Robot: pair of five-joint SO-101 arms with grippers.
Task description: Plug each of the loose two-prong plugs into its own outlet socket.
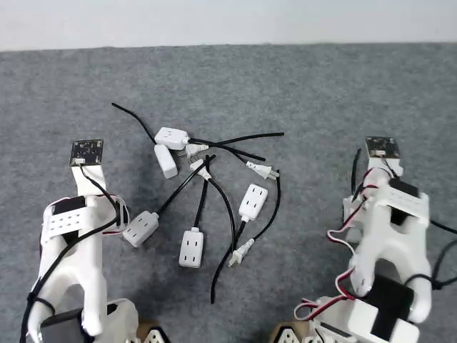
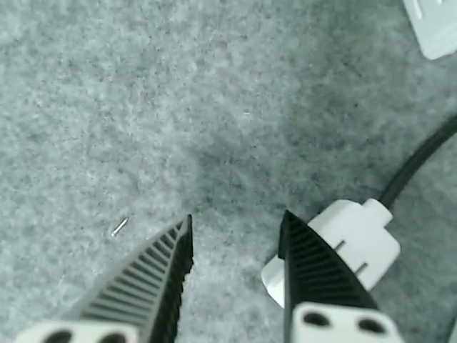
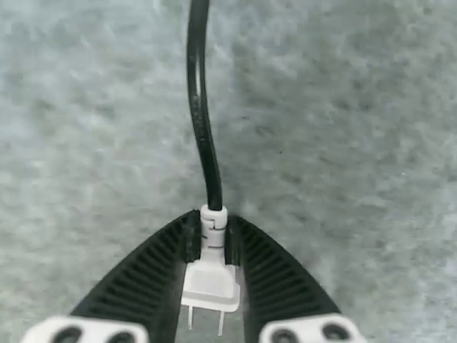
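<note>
High view: L arm (image 1: 71,236) at the near-left of the grey, carpet-like bench (image 1: 335,93). A white near-left socket (image 1: 141,227) lies just beside its wrist, with a black cord running up and rt into the tangle at centre.

Left wrist view: L gripper (image 2: 235,220) is low over bare bench. Its fingers (image 2: 161,279) are apart w/ nothing between them. The near-left socket (image 2: 357,246) sits outside one finger, touching or just off it, can't tell which. Two slots show on its face.

Centre cluster, high view, L to R:
- Back socket (image 1: 171,138) has a back plug (image 1: 194,148) at its end. Seated or only butted up, can't tell.
- White block (image 1: 166,161) lies just in front of the back socket, touching it.
- Front socket (image 1: 191,248) is nearest the arms, slots up.
- Mid plug (image 1: 201,168) sits loose in the tangle.
- Front plug (image 1: 240,252) is loose on the bench, not in any socket.
- Tilted socket (image 1: 253,201) lies rt of centre.
- Far plug (image 1: 263,170) is behind it, prongs pointing rt, not in any socket.

R arm (image 1: 389,229) is at the near-right, well apart from the cluster.

Right wrist view: R gripper (image 3: 212,218) has its fingers (image 3: 150,279) clamped on a white two-prong plug (image 3: 211,279). The prongs point toward the wrist. Its held cord (image 3: 202,121) leads away from the fingertips over the bench.
</note>
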